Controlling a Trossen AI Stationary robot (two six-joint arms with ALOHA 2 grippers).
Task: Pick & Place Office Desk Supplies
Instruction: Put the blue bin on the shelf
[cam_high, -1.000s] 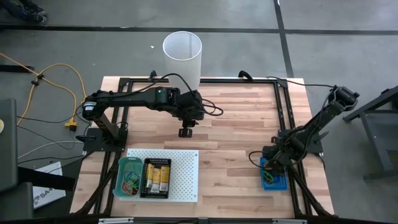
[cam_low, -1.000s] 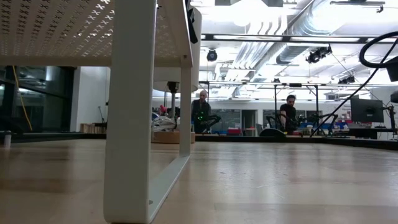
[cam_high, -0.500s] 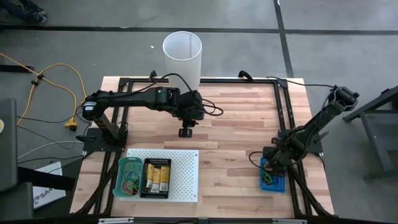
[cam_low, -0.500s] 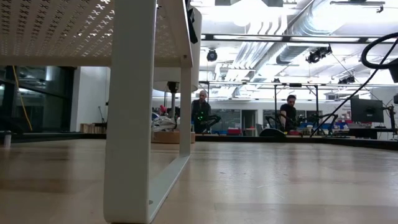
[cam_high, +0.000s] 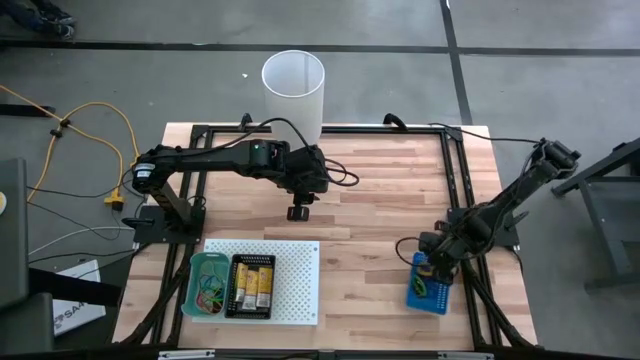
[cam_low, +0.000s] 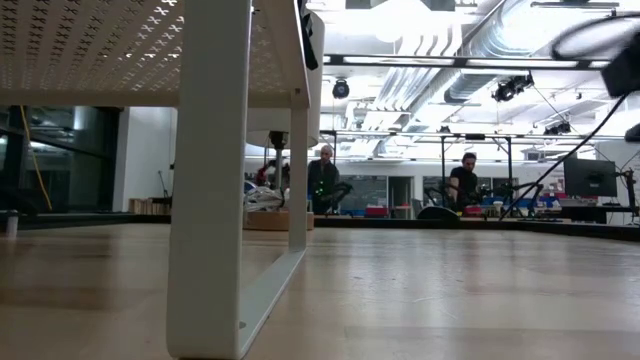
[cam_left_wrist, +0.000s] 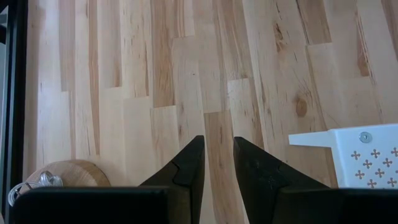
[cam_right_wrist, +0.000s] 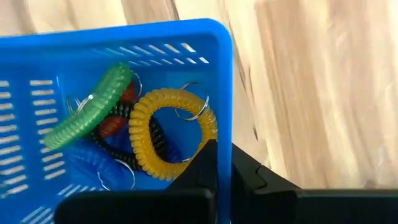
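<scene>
A: Right pincer (cam_right_wrist: 217, 163)?
B: Clamped together on the wall of the blue basket (cam_right_wrist: 74, 43), at the surface's (cam_high: 380, 190) right near corner. Coil loops inside: yellow (cam_right_wrist: 171, 134), green (cam_right_wrist: 93, 106).
A: Basket's long axis?
B: Runs near-to-far, slightly tilted, reaching from the pincer toward the near edge.
A: Destination?
B: Probably the white board (cam_high: 295, 270) with the green tray (cam_high: 207, 285), well apart to the left.
A: Left pincer (cam_left_wrist: 217, 155)?
B: Slightly apart, empty, over bare wood mid-surface. The right arm is nearer the basket.
</scene>
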